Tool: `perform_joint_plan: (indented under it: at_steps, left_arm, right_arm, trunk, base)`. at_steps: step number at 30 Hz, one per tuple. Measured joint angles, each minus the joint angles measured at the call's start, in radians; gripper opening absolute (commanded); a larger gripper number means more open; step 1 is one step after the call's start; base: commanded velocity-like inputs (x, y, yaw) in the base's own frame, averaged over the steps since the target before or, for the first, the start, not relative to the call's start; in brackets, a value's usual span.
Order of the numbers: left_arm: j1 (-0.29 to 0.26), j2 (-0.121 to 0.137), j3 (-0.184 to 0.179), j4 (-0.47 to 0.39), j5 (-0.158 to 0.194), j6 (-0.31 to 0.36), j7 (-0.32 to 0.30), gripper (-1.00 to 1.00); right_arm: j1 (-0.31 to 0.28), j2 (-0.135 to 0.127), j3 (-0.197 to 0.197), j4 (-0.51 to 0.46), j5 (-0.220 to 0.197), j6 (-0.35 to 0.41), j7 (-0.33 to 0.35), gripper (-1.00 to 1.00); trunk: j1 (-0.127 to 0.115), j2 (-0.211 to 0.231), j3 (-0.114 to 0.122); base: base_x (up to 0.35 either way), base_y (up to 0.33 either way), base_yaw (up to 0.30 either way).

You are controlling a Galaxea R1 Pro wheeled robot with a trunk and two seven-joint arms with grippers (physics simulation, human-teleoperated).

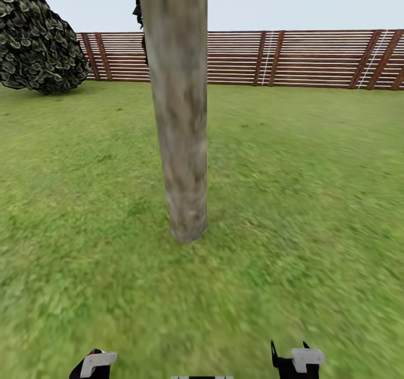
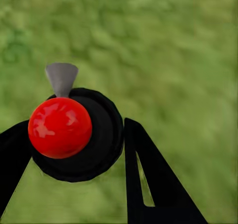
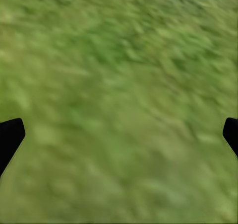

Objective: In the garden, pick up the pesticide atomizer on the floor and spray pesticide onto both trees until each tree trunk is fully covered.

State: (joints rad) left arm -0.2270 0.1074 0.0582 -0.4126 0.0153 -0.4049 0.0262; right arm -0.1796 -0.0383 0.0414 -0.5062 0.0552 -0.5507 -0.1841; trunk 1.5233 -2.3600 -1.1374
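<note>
A thick, smooth grey-brown tree trunk [image 1: 179, 110] is faced across the green grass lawn [image 1: 314, 199], backed by a brown slatted wooden fence [image 1: 303, 58] and a dark mottled bush [image 1: 39, 42]. The pesticide atomizer, a black bottle with a red round cap and grey nozzle [image 2: 69, 132], is pinched between the black fingers of the left gripper [image 2: 74, 154] above the grass, while the right gripper [image 3: 119, 134] is held spread wide and empty. The pick-up is judged done; no spray is seen on the trunk, so covering of both trees appears to remain.
</note>
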Motion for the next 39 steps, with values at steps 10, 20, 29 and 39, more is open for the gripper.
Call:
perform_joint_plan:
  at_steps: [10, 20, 29, 39]
  left_arm:
    - [0.000, 0.001, 0.000, 0.000, -0.001, -0.002, 0.000, -1.00]
    - [-0.001, 0.001, -0.009, -0.001, -0.011, -0.005, -0.008, -1.00]
    - [-0.038, 0.071, -0.026, -0.024, -0.208, 0.010, -0.258, -1.00]
    - [-0.264, 0.128, -0.027, -0.035, -0.530, 0.191, -0.874, -1.00]
  right_arm:
    - [0.000, -0.001, -0.002, 0.000, 0.000, 0.000, 0.000, 1.00]
    - [-0.001, -0.008, 0.000, -0.003, 0.003, 0.003, 0.003, 1.00]
    - [-0.046, -0.015, -0.004, -0.017, 0.429, 0.011, 0.216, 1.00]
    - [-0.292, -0.014, -0.003, -0.016, 0.480, 0.192, 0.765, 1.00]
  trunk:
    - [0.000, 0.000, 0.000]
    - [0.000, 0.000, 0.000]
    - [0.000, 0.000, 0.000]
    - [0.000, 0.000, 0.000]
  base:
    - [0.188, 0.000, 0.000]
    - [0.011, 0.000, 0.000]
    - [0.000, 0.000, 0.000]
    - [0.000, 0.000, 0.000]
